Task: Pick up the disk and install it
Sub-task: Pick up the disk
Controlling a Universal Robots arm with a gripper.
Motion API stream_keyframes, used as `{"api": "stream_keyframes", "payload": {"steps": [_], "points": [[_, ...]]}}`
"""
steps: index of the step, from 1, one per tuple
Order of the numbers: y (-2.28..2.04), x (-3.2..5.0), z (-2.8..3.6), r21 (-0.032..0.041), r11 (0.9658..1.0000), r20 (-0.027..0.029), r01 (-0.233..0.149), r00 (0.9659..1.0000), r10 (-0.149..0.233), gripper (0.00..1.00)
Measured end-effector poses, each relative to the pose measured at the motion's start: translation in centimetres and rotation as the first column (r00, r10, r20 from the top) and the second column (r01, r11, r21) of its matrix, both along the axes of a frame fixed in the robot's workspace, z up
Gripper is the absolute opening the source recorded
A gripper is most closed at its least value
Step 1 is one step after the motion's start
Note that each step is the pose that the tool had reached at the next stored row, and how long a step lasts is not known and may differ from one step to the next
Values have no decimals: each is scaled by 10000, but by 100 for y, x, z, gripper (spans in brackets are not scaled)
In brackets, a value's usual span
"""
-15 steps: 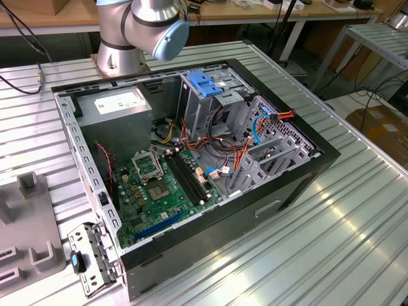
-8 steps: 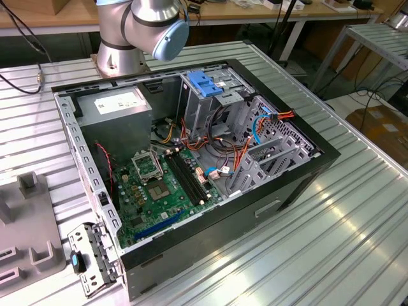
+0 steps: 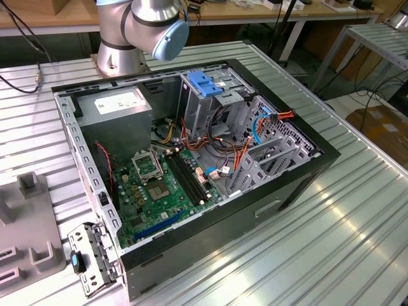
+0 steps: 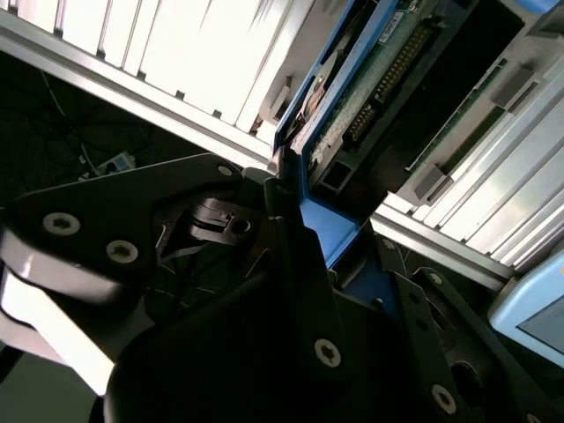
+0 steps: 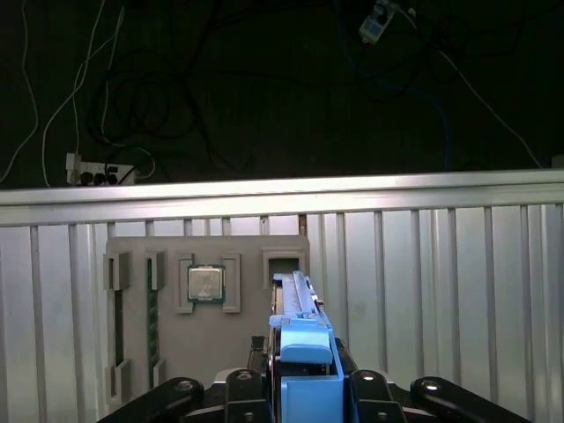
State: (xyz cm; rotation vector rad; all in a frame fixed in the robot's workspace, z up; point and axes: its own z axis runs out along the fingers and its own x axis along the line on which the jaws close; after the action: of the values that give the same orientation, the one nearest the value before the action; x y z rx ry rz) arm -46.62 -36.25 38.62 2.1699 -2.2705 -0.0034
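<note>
**Robot arm grips hard drive over parts tray, computer case open nearby**

Seen from the first wrist view, the gripper (image 5: 305, 392) has closed on the disk (image 5: 296, 300). The disk stands on edge, its blue side rail (image 5: 307, 352) pinched between the black fingers. Its far end reaches a recess in the grey parts tray (image 5: 247, 352), just beside a processor chip (image 5: 205, 284) seated in its own pocket. Whether the disk has lifted free of that recess cannot be told. The tray lies on the slatted aluminium table (image 5: 441, 291). Beyond the table edge, cables and a power strip (image 5: 97, 172) lie on the dark floor.

The second wrist view looks along the other side of the grasp. Here a black finger (image 4: 295, 256) presses against the rail, and the disk's green circuit board (image 4: 388, 70) faces the camera with its connector strip exposed.

The exterior view takes in the wider room. The arm (image 3: 146, 25) rises at the far end of the table beside the open computer case (image 3: 299, 178), which lies on its side. Inside the case are the green motherboard (image 3: 153, 191), the grey power-supply box (image 3: 118, 108) and the metal drive cage (image 3: 210, 95) with its blue plastic top. The parts tray sits at the exterior view's left, well apart from the cage.
</note>
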Motion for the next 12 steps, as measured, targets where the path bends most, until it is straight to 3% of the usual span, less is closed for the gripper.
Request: {"api": "stream_keyframes", "payload": {"steps": [12], "points": [[0, 0, 178, 9, 10000, 0, 1, 10000, -1, 37]]}}
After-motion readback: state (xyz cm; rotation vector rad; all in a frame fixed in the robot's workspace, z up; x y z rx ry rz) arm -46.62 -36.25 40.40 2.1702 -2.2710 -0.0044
